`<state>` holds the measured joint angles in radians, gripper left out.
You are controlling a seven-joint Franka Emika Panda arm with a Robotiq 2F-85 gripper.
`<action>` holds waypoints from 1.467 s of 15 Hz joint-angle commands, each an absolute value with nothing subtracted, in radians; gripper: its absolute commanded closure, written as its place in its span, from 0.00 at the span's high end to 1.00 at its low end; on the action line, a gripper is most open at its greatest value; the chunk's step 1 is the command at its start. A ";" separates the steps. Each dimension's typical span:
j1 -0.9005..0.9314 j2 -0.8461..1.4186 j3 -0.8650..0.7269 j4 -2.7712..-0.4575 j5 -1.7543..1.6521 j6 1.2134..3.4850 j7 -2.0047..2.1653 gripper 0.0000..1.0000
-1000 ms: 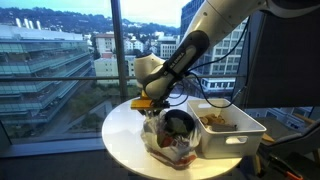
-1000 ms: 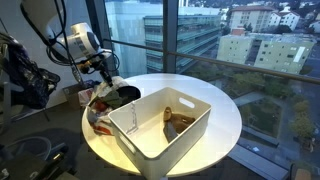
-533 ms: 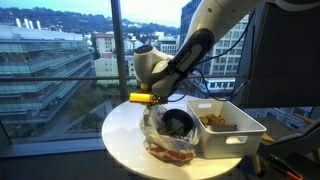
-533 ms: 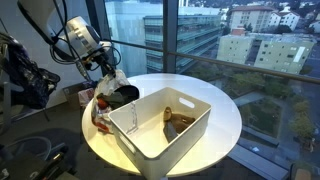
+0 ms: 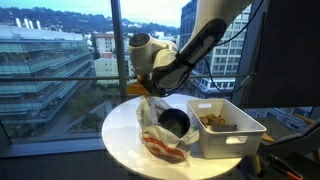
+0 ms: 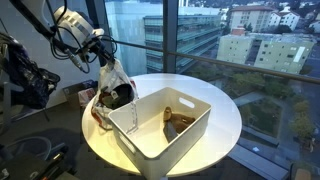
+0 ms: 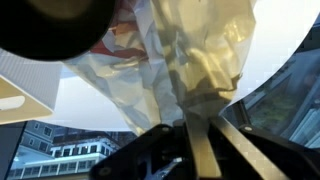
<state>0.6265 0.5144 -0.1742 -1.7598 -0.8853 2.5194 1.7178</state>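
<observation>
My gripper (image 5: 147, 91) is shut on the top edge of a clear plastic bag (image 5: 158, 125) and holds it lifted above the round white table (image 5: 125, 130). The bag hangs stretched below the fingers, its lower part with red and white contents still on the table. In an exterior view the gripper (image 6: 106, 62) pulls the bag (image 6: 112, 88) up next to a black round object (image 6: 122, 97). In the wrist view the pinched bag (image 7: 190, 60) runs from between the fingers (image 7: 198, 140) down toward the table.
A white plastic bin (image 5: 226, 127) with brown items inside stands on the table beside the bag; it also shows in an exterior view (image 6: 162, 122). Windows with city buildings surround the table. A dark chair and cables are at the side (image 6: 25, 85).
The gripper has risen with the bag's top edge in it, stretching the bag upward from the table.
</observation>
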 commanded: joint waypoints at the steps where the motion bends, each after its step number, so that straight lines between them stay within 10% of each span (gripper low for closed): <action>1: 0.598 0.486 -0.122 -1.761 -0.992 2.461 1.800 0.00; 4: 0.557 0.497 -0.058 -1.770 -0.994 2.401 1.786 0.01; 5: 0.542 0.495 -0.031 -1.775 -0.968 2.365 1.761 0.26; 15: 0.428 0.308 0.154 -1.914 -0.829 2.183 1.677 0.96; 22: 0.267 0.163 0.161 -2.126 -0.380 2.208 1.337 1.00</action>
<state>0.3283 0.2491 0.1533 -2.0137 -0.5288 2.1854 1.4758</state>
